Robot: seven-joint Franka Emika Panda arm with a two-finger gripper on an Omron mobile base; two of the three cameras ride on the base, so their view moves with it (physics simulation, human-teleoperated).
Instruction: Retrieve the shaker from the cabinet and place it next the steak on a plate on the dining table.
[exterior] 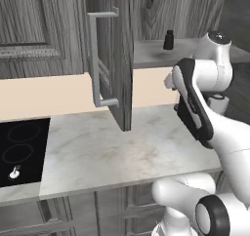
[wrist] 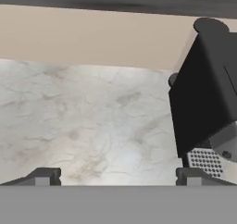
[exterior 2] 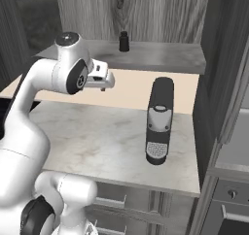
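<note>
The shaker (exterior 2: 124,41) stood on the shelf of the open cabinet (exterior: 113,59). The gripper (wrist: 118,177), fingers spread and empty, hovered above the marble desk (wrist: 83,121) beside a dark coffee machine (exterior 2: 159,121).

No readable text, label, brand, number or sign appears anywhere. The shaker (exterior 2: 124,41) in the cabinet (exterior: 117,59) is plain black, the coffee machine (exterior 2: 159,121) on the bench (exterior 2: 107,137) bears no lettering, and the hob (exterior: 19,149) shows only unmarked ring outlines.
</note>
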